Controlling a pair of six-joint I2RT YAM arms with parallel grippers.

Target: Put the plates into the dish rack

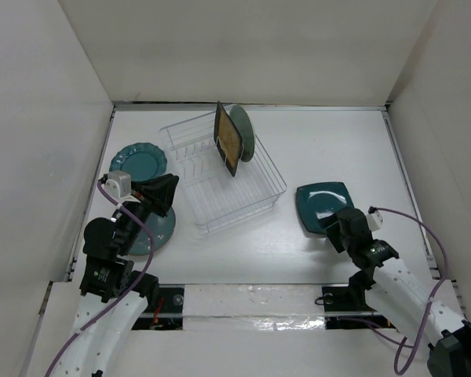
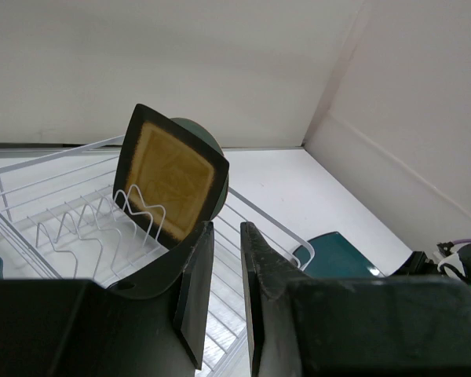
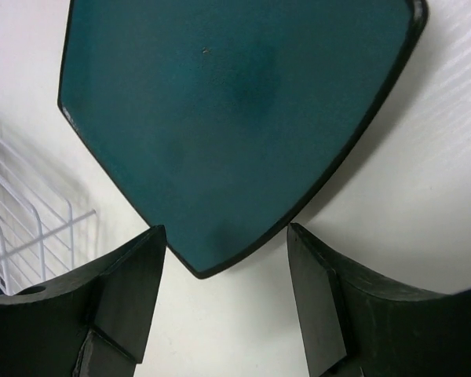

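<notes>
Right now the right gripper (image 3: 224, 243) has its two fingers wide apart. One corner of the squarish dark teal plate (image 3: 235, 102) sits between them, and they are not squeezing it. That plate lies flat on the table (image 1: 322, 149), at the lower right of the top view. A flat plate is hard to pick up by a thin corner. If the fingers close too high, I think they could slip off or just push the plate away.

At the lower left, the left gripper (image 2: 228, 259) has only a thin gap between its fingers and holds nothing. It hangs over the round teal-blue plate (image 1: 158, 229). If it drops too fast, it could bang that plate.

A little farther back lies the scalloped teal plate (image 1: 137, 161), flat and just beside the dish rack (image 1: 220, 200).

Farther up, the square mustard-yellow plate (image 2: 171, 177) stands in the rack, with the pale green plate (image 1: 244, 132) right behind it. A bump to the rack could tip them both over.

No words or labels can be read anywhere. The green plate may have a mark, but it is too hidden to tell.
</notes>
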